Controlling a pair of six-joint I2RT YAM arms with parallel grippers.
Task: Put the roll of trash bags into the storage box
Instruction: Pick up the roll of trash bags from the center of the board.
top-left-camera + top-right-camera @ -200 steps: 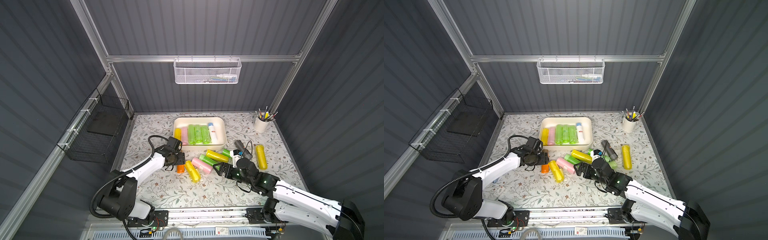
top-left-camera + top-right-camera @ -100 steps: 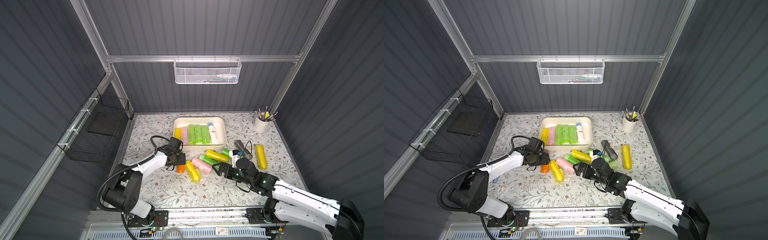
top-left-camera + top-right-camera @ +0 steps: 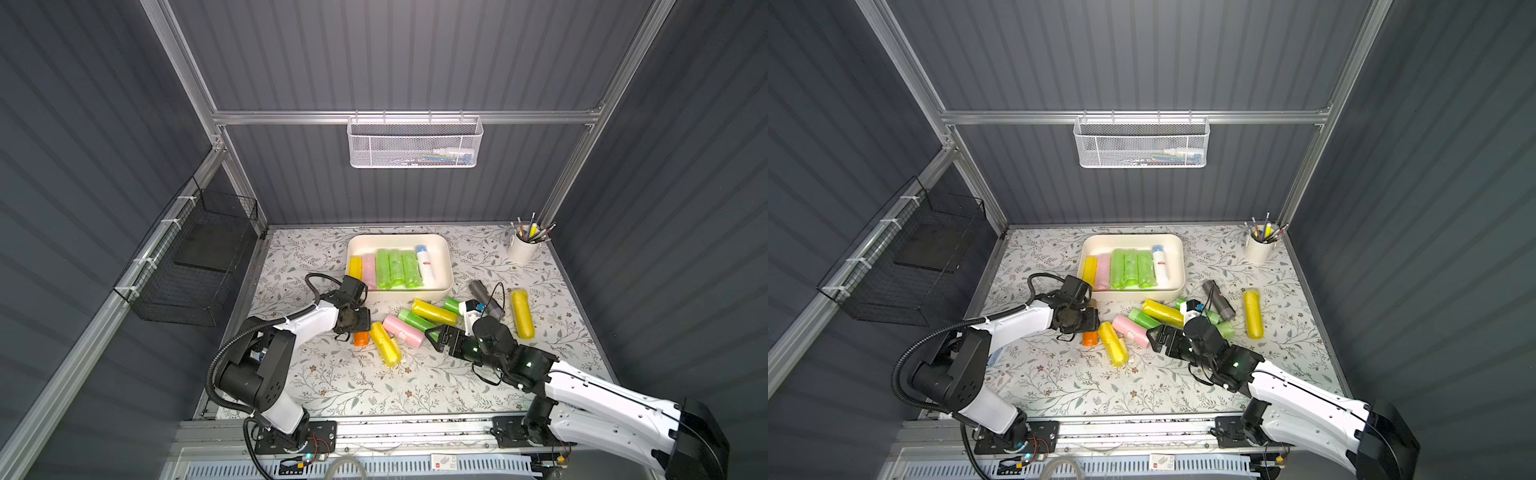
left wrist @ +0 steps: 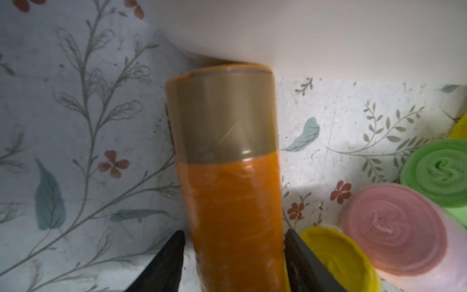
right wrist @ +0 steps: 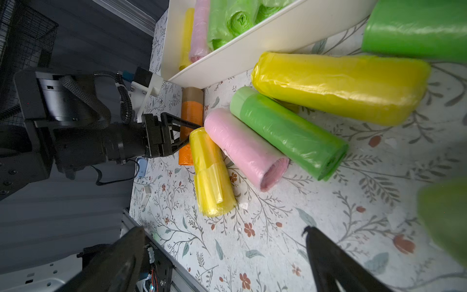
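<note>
The storage box (image 3: 399, 237) (image 3: 1133, 237) is a cream-white bin at the back middle of the table, holding several rolls. An orange roll of trash bags (image 3: 361, 338) (image 3: 1090, 338) (image 4: 232, 189) (image 5: 192, 111) lies on the mat just in front of the box's near left corner. My left gripper (image 3: 360, 322) (image 4: 235, 232) straddles it. One finger touches the roll and a thin gap shows at the other. My right gripper (image 3: 434, 338) (image 5: 222, 230) stands wide open over bare mat, near the pink roll (image 3: 402, 331) and holding nothing.
A yellow roll (image 3: 385, 344) lies right beside the orange one, then pink, green (image 3: 417, 322) and yellow (image 3: 434, 311) rolls. Another yellow roll (image 3: 522, 313) and a dark cylinder (image 3: 484, 295) lie right. A pen cup (image 3: 523, 247), white mesh basket (image 3: 415, 143) and black wire basket (image 3: 199, 257) stand around.
My left gripper has narrowed around the orange roll and shifted slightly over it. The right arm and the rolls have stayed in place.
</note>
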